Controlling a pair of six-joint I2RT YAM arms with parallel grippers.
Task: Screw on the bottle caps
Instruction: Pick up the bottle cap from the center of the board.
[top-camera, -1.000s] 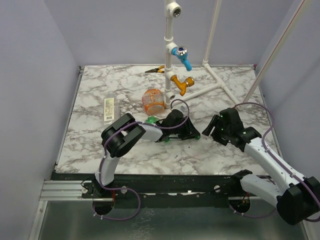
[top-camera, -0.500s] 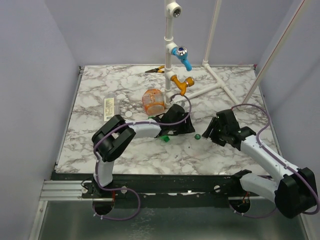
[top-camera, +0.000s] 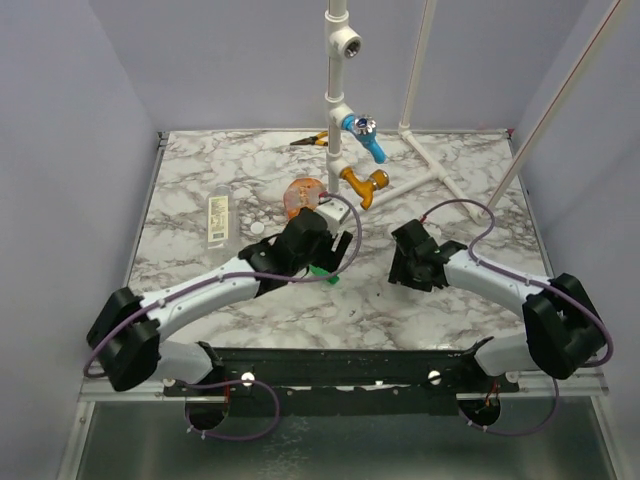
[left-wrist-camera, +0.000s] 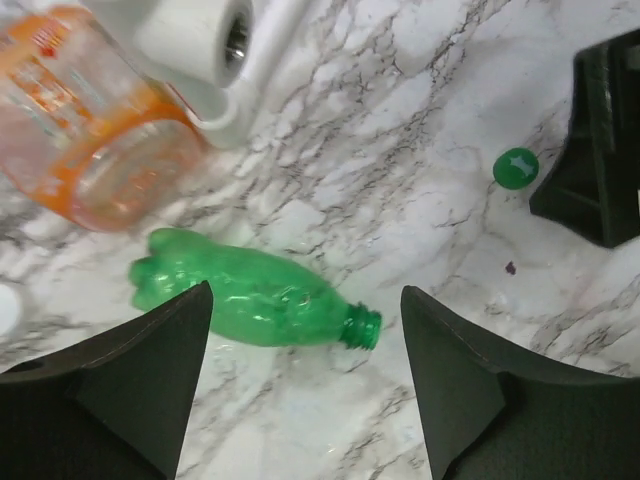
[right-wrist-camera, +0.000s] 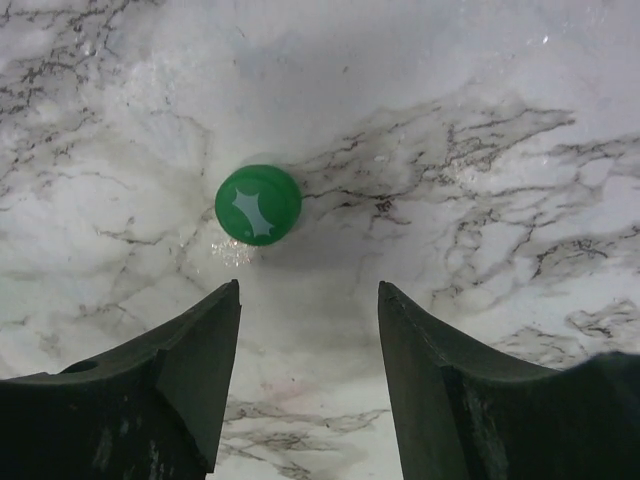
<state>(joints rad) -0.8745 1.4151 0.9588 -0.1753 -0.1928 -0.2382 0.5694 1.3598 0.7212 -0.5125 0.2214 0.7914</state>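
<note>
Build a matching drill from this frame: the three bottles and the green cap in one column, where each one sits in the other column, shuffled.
1. green bottle
2. green cap
3. orange bottle
4. clear labelled bottle

A. lying alone toward the left side of the marble tabletop
B. flat on the marble, just ahead of the open right tool
C. on its side, neck uncapped, under the open left tool
D. lying by the foot of the white pipe frame

Pairs: 1-C, 2-B, 3-D, 4-A
</note>
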